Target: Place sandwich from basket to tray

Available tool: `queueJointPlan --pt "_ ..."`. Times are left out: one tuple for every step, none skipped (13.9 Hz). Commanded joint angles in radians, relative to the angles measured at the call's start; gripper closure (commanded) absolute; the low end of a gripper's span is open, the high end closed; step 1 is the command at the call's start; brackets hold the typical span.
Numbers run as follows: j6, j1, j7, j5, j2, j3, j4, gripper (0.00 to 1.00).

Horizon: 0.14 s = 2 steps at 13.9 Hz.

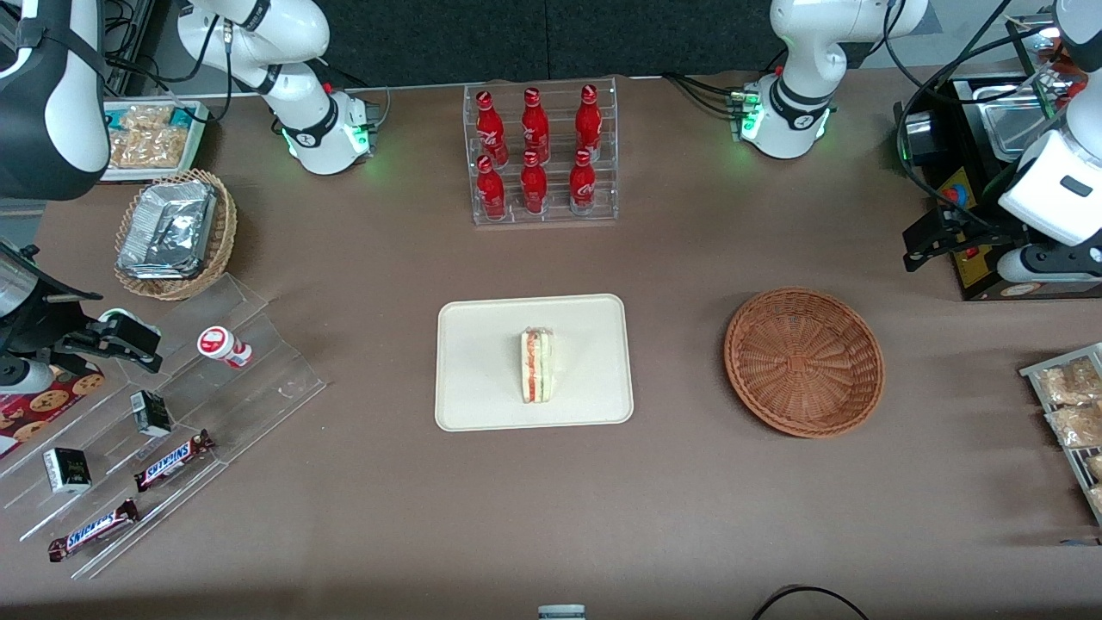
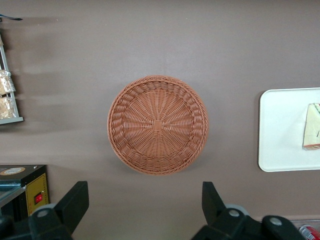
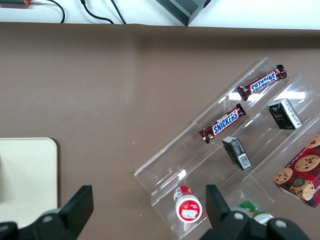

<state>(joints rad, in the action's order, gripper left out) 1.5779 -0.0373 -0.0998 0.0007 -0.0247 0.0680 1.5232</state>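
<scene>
Sandwich [image 1: 536, 365] is lying on the tray [image 1: 482, 362], center of the front frame, filling edge facing up, roughly mid-tray. Basket [image 1: 804, 362] is sitting on the brown desk [image 1: 362, 482] at right-center of the front frame, beside the tray but apart from it, holding nothing. The tool [image 2: 145, 212] is hanging high above the desk, over a spot just beside the basket rim, fingers [image 2: 75, 202] spread wide, gripping nothing. In the front frame the tool [image 1: 934, 237] is showing at the right edge, near a black box [image 1: 990, 284]. Rack of red bottles [image 1: 538, 151] is standing at upper center.
</scene>
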Motion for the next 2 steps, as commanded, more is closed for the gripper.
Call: queueJointPlan --pt "-0.027 -0.007 0.011 0.013 -0.015 -0.004 -0.034 0.00" --pt "-0.027 -0.006 0.012 0.015 -0.014 -0.004 -0.034 0.00"
